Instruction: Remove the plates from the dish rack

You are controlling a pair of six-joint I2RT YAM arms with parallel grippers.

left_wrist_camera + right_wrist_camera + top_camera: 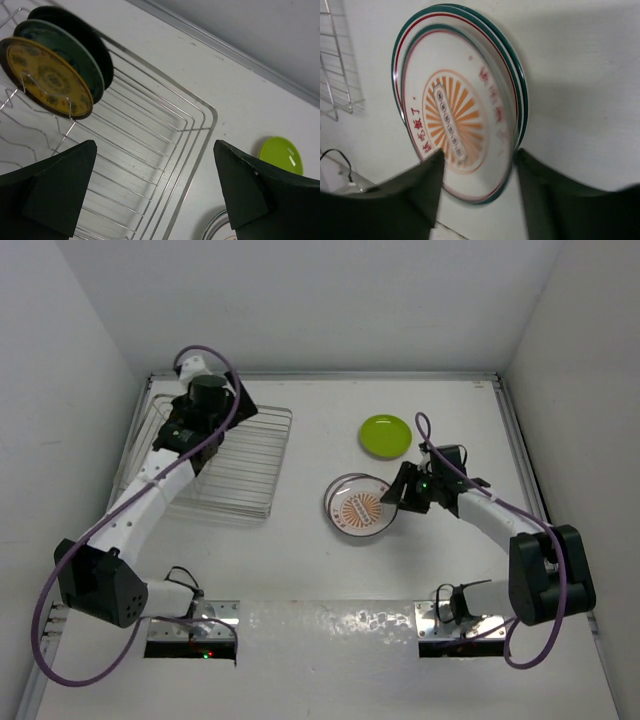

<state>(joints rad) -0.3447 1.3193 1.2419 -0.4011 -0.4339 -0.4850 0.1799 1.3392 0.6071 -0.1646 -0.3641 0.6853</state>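
Observation:
The silver wire dish rack (240, 465) lies at the left. In the left wrist view a yellow-brown patterned plate (47, 77) stands upright in the rack (165, 130), with a dark plate (87, 47) close behind it. My left gripper (190, 435) hovers over the rack, open and empty (155, 192). A white plate with an orange centre (358, 508) lies flat mid-table, seemingly on a second, teal-rimmed plate (517, 75). My right gripper (402, 490) is open at its right rim, and the plate's near edge (457, 117) sits between the fingers (395, 200). A lime green plate (385, 435) lies flat behind.
White walls close the table at the back and both sides. A raised rail (320, 377) runs along the far edge. The rack's right part holds only bare wires. Cables loop from both arms near their bases (190, 625).

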